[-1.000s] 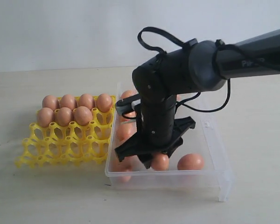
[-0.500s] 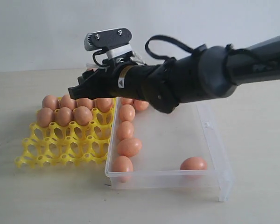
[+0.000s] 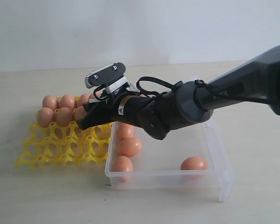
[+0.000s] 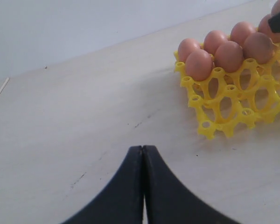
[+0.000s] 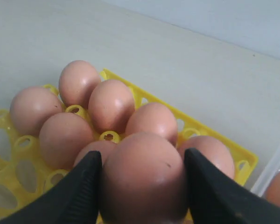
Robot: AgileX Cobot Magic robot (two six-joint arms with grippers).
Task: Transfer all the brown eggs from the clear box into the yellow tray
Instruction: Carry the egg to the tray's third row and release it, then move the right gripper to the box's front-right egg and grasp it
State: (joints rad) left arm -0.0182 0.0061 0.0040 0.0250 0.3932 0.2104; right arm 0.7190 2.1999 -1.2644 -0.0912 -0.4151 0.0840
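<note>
— Yellow tray (image 3: 60,145): position?
— On the bench (image 3: 32,196), just beside the clear box (image 3: 218,154), on its left in the exterior view. Whether the two touch, I cannot tell.
— Contents of the tray?
— Seven brown eggs (image 3: 59,115) are seated. Four fill the back row and three sit in the next row. The two front rows show bare cups.
— Right gripper (image 3: 87,120)?
— It reaches across from the box side and is over the tray. The held egg (image 5: 142,170) is clamped between its two black fingers (image 5: 84,186), one finger on each flank. That egg hangs at the box end of the second row, next to the three seated there. Whether it touches the cup below cannot be determined, because the egg's own bulk hides its underside in the wrist view.
— Clear box?
— Four eggs are in view. Three lie in a line along the wall nearest the tray, and a lone egg (image 3: 193,163) lies apart from them near the front wall. The right arm (image 3: 186,109) crosses above the box and screens its far part.
— Left gripper (image 4: 143,161)?
— Its fingers are pressed together with nothing between them. It hangs above bare bench, well apart from the tray, which shows towards one side of its wrist view.
</note>
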